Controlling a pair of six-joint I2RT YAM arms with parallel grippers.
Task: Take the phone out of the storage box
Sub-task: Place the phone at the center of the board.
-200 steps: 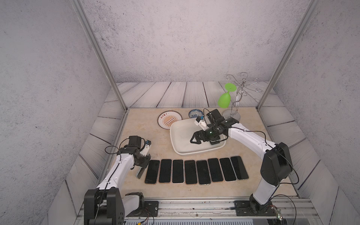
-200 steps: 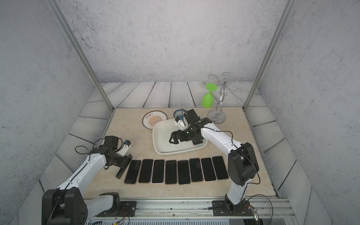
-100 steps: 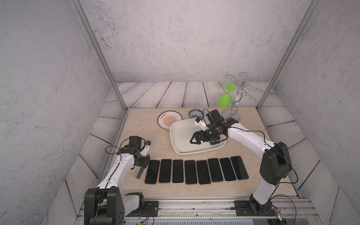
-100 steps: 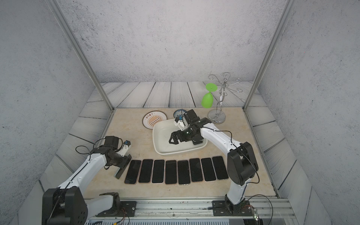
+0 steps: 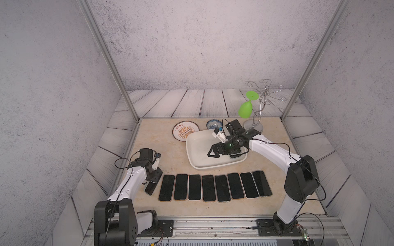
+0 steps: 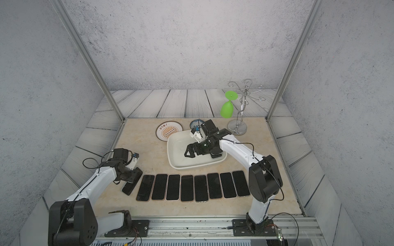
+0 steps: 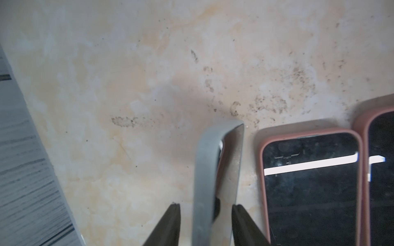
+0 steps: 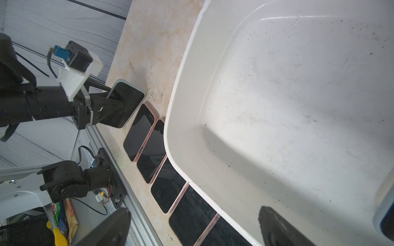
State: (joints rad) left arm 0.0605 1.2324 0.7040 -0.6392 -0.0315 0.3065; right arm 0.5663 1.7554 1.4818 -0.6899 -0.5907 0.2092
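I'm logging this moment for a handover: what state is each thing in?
row of phones: flat, screens dark
left tool: open, straddling the grey phone
grey phone: tilted on edge, beside the row
right tool: open, over the storage box
storage box: holds one phone
green glass: hanging upside down

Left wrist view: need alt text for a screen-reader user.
A grey-cased phone sits tilted on edge on the beige marbled table, between the two dark fingers of the left gripper, which are spread with a gap on one side. Two pink-cased phones lie flat beside it, screens up.
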